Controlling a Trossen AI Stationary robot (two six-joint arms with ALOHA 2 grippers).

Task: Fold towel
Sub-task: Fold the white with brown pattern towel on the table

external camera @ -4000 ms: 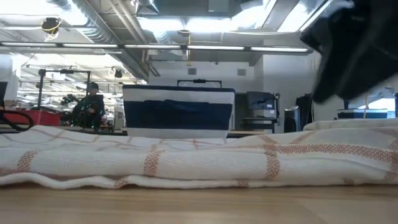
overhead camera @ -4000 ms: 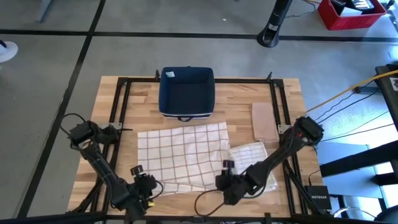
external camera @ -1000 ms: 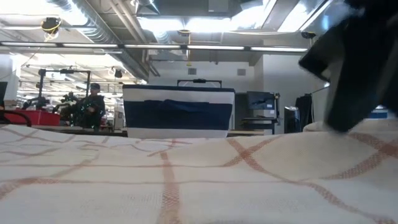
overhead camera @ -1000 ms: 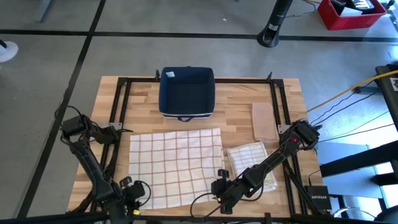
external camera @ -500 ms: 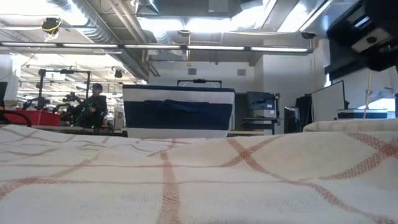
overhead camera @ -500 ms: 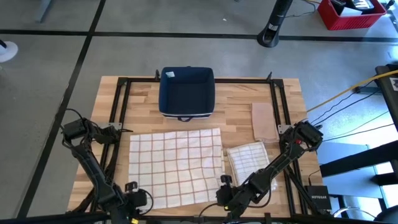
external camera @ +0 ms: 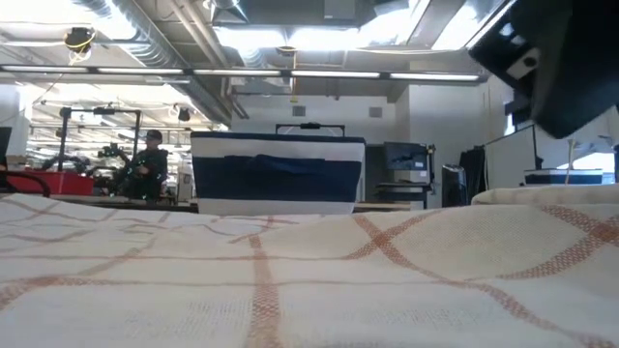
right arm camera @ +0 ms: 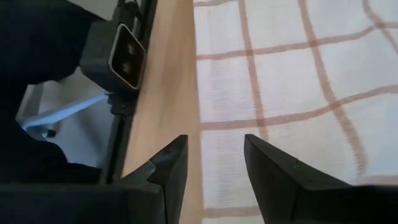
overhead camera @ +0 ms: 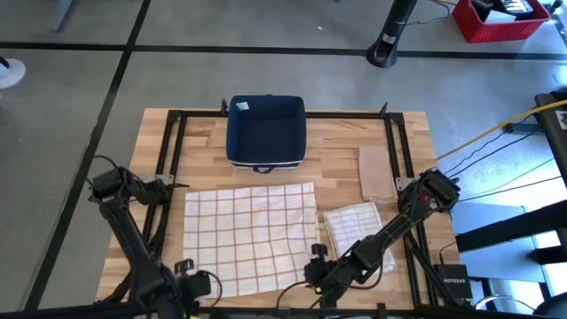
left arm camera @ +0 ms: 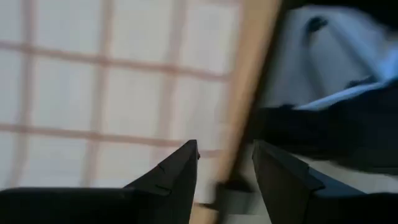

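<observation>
Wood tabletop [overhead camera: 341,142]: checked towel [overhead camera: 251,232] lies flat at centre-front. Left tool [left arm camera: 225,163] at its front-left corner, fingers apart, holding nothing. Right tool [right arm camera: 215,163] at front-right corner, likewise parted, empty.

Checked towel [overhead camera: 251,235] lies flat (unfolded) on table.

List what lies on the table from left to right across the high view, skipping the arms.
Spread checked towel → folded checked towel → brown folded cloth. The navy bin sits behind the spread towel, so it is left out.
</observation>
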